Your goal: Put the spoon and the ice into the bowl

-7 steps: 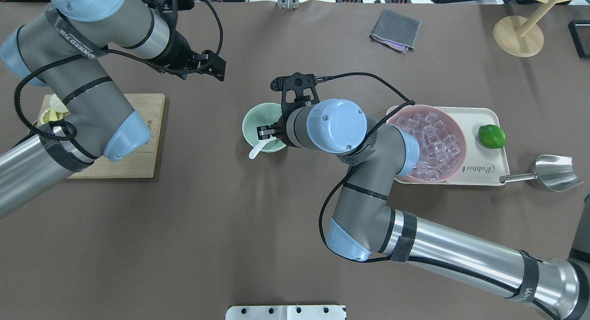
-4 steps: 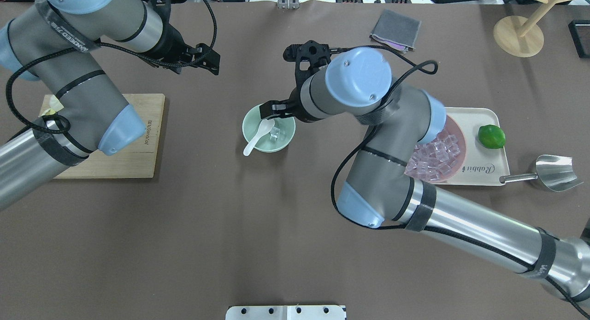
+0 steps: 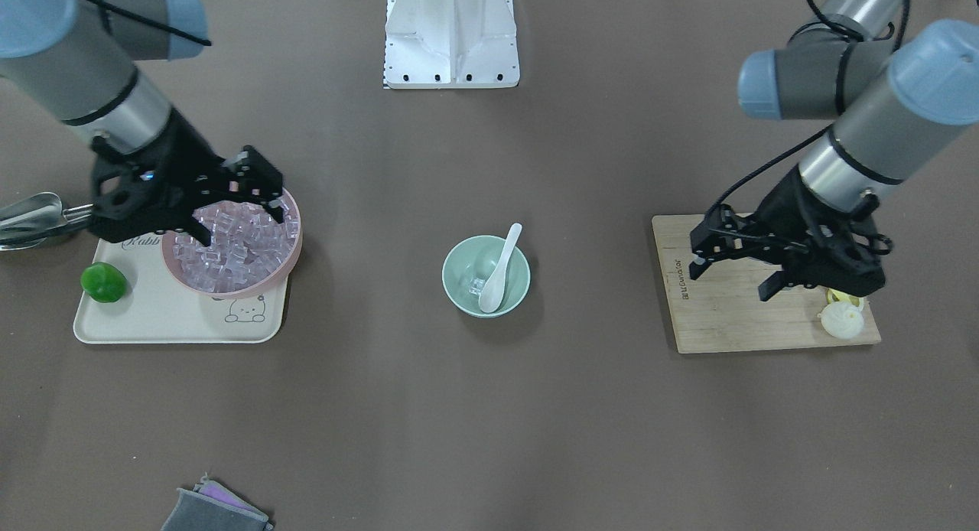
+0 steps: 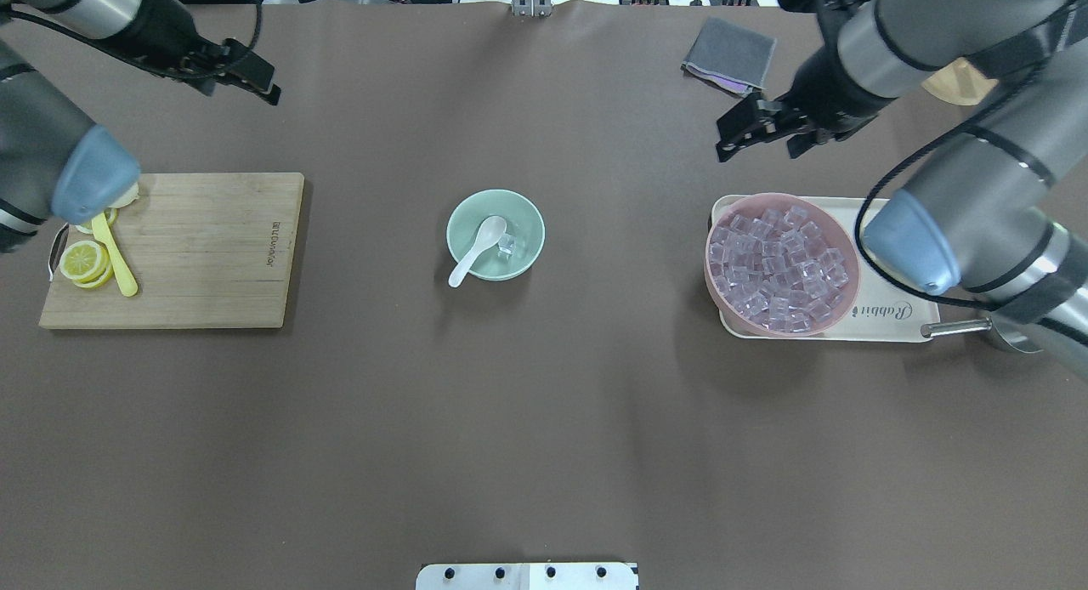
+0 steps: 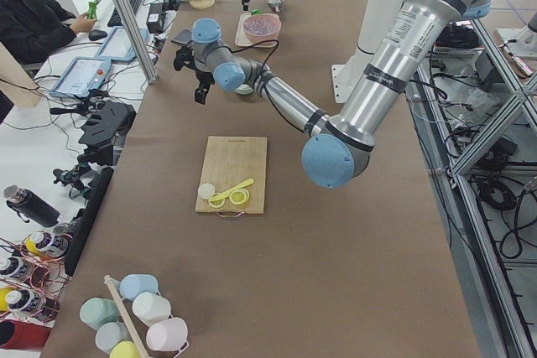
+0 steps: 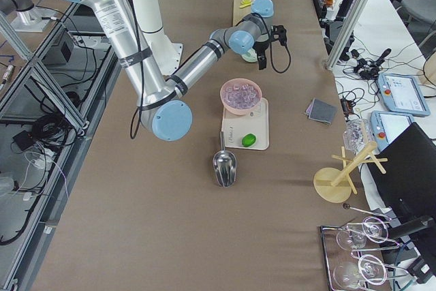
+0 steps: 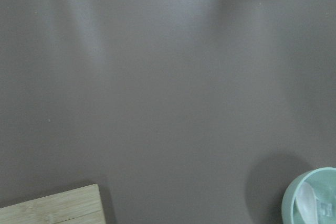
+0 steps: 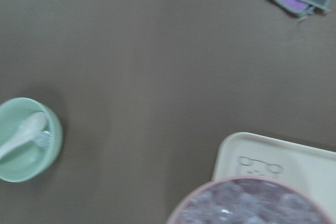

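White spoon (image 4: 478,250) lying in mint bowl (image 4: 524,215), handle over rim; ice (image 4: 507,246) beside scoop. Looks done, unless more wanted from pink bowl (image 4: 709,271). Right fingers (image 4: 733,139), left fingers (image 4: 259,78) spread wide, empty, above table (image 4: 544,420).

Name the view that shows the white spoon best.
Exterior front-facing: the spoon lies whole and sharp in the bowl, handle over the rim. Overhead comes close; the right wrist view blurs it, the left wrist crops it, side views barely show it.
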{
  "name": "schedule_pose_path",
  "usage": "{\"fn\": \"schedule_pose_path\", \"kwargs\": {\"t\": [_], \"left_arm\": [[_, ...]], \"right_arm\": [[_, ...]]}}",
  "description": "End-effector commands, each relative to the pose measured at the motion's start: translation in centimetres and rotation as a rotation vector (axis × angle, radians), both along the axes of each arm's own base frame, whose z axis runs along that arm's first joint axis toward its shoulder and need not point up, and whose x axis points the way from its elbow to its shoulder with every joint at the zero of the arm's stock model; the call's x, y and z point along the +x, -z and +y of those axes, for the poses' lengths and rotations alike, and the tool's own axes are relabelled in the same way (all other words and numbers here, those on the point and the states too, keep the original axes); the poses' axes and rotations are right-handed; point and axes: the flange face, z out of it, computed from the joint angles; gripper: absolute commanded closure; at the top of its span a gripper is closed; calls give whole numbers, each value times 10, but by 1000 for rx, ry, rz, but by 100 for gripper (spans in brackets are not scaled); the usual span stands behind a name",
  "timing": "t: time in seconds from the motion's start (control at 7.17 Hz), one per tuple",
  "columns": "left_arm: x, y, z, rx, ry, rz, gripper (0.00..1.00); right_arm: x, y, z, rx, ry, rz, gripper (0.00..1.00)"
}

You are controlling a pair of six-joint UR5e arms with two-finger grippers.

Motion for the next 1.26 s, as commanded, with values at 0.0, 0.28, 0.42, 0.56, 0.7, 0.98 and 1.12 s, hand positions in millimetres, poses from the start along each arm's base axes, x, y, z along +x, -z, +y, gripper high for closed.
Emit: {"fn": "schedule_pose_path", "kwargs": {"t": [0.0,0.28,0.42,0.56,0.7,0.98,1.12], "left_arm": [[-108,-94,4,101,-21,-106,2],[-202,-153,17,7,106,-140,2],[-212,-170,27,-13,121,-149,2],[-217,-178,30,-27,129,-153,2],[-226,-203,48,-59,127,-155,2],[-239,-235,62,-107,95,-189,2],[-239,-237,62,-169,87,-198,2]], "right_arm": [[117,-129,18,59,106,105,0],[199,-222,26,39,40,297,0],[208,-248,39,12,29,351,0],[237,-279,43,-59,-12,353,0],[242,-301,40,-104,-15,359,0],[253,-317,42,-160,-27,345,0],[272,-318,48,-243,-47,261,0]]}}
